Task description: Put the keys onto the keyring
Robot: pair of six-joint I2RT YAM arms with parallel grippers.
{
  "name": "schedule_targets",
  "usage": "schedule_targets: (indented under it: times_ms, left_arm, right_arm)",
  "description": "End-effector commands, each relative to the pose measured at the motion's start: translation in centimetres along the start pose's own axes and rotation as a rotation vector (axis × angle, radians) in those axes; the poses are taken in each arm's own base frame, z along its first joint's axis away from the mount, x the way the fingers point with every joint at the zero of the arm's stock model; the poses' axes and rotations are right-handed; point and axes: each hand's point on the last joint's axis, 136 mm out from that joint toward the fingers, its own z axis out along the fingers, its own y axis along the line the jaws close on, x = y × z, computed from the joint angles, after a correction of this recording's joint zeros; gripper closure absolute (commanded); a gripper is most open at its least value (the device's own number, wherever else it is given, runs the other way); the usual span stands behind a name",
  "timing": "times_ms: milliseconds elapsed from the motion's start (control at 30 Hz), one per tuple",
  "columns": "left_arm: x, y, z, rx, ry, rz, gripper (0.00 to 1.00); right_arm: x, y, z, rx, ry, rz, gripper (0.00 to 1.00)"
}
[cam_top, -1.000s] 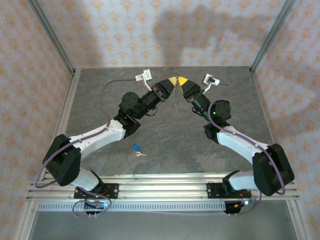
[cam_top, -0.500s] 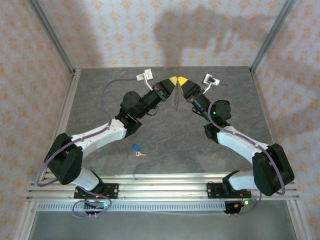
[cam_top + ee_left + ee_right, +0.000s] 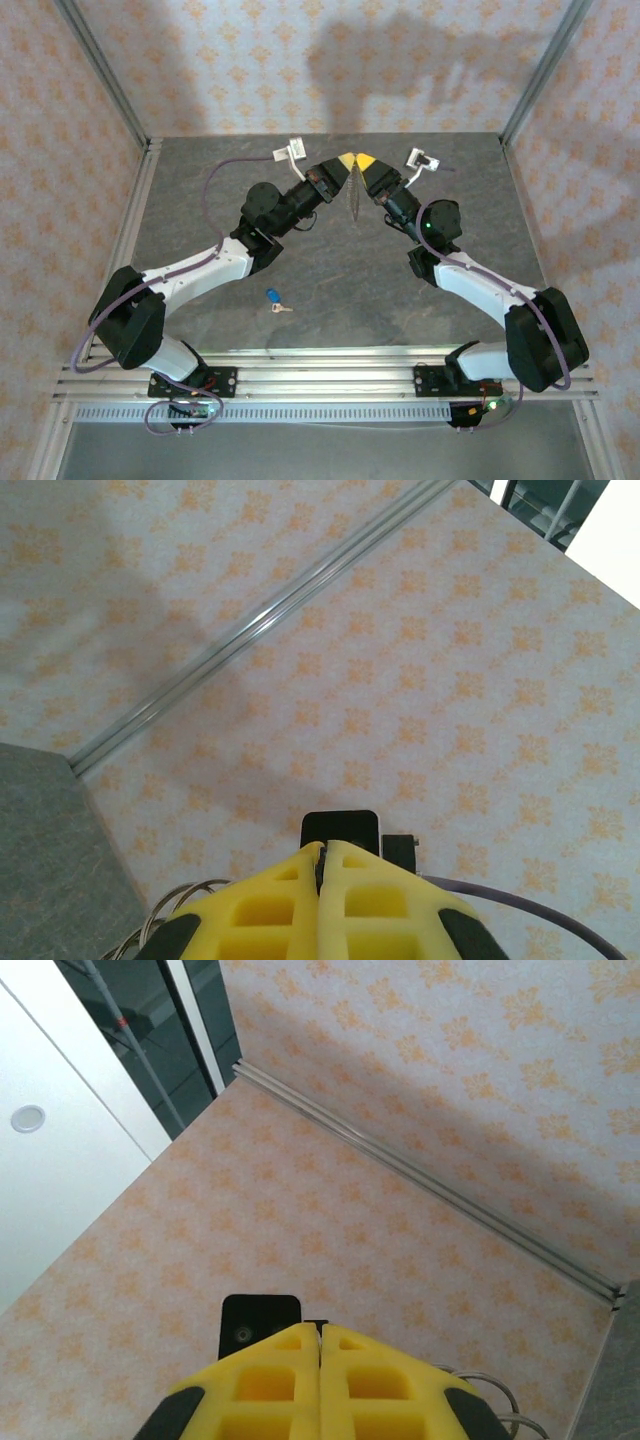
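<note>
The yellow-padded left gripper [image 3: 346,160] and right gripper [image 3: 366,161] meet tip to tip, both clenched on the thin braided keyring [image 3: 352,198] dangling below. The blue-headed key [image 3: 274,297] lies on the mottled grey bench [image 3: 200,200].

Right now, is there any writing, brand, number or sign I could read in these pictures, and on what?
No text can be read anywhere.
White cameras on the arms' wrists: any marking is too small to tell.
Blue key on the table: too small to show a stamp.
Wall pattern: orange ornaments, not letters.
</note>
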Motion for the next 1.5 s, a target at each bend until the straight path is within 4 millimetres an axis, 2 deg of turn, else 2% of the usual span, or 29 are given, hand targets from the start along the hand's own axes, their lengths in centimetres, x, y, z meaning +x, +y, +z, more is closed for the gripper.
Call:
schedule_targets:
  times_ms: [0, 67, 133, 167, 333, 467, 567, 700, 800, 933, 1100, 1200, 1333, 1467]
  left_arm:
    - [-0.4, -1.9, -0.3, 0.041, 0.000, 0.056, 1.00]
    - [-0.4, -1.8, -0.6, 0.032, 0.004, 0.076, 1.00]
    - [-0.3, -1.7, -1.0, 0.019, 0.010, 0.096, 1.00]
    - [-0.4, -1.8, -1.3, 0.013, 0.012, 0.108, 1.00]
    - [-1.1, -1.1, -2.7, -0.029, 0.015, 0.147, 1.00]
    - [-2.5, 0.2, -4.5, -0.080, 0.005, 0.190, 1.00]
    - [-4.0, 1.2, -6.1, -0.131, -0.008, 0.239, 1.00]
    - [-5.9, 2.4, -8.5, -0.192, -0.028, 0.295, 1.00]
    - [-7.4, 3.7, -10.3, -0.245, -0.059, 0.318, 1.00]
    - [-9.3, 5.1, -11.8, -0.284, -0.103, 0.311, 1.00]
    - [-11.1, 6.5, -12.7, -0.316, -0.128, 0.296, 1.00]
    - [-12.2, 7.0, -13.1, -0.326, -0.148, 0.286, 1.00]
    - [-13.4, 7.3, -13.7, -0.330, -0.173, 0.276, 1.00]
    - [-14.4, 7.5, -14.4, -0.334, -0.201, 0.266, 1.00]
  right_arm:
    - [-0.6, 2.2, 0.2, -0.020, -0.007, -0.056, 0.86]
    - [-0.9, 2.1, -0.3, 0.021, -0.019, -0.079, 0.64]
    - [-1.0, 1.6, -0.9, 0.070, -0.021, -0.104, 0.52]
    - [-1.2, 2.3, -1.4, 0.082, -0.025, -0.125, 0.49]
    - [-1.2, 1.4, -4.3, 0.234, -0.001, -0.185, 0.41]
    - [0.3, -1.3, -7.8, 0.416, 0.065, -0.207, 0.39]
    - [2.3, -3.9, -10.6, 0.538, 0.142, -0.193, 0.39]
    - [5.9, -7.4, -13.0, 0.630, 0.245, -0.118, 0.38]
    - [9.4, -10.0, -13.9, 0.698, 0.339, -0.090, 0.38]
    - [14.5, -12.5, -14.3, 0.797, 0.499, -0.138, 0.38]
    - [21.1, -14.8, -13.9, 0.907, 0.760, -0.291, 0.43]
    - [24.5, -15.4, -13.3, 0.943, 0.879, -0.369, 0.48]
    - [28.2, -15.6, -12.5, 0.948, 0.971, -0.405, 0.55]
    - [30.4, -16.2, -12.3, 0.984, 1.004, -0.401, 0.58]
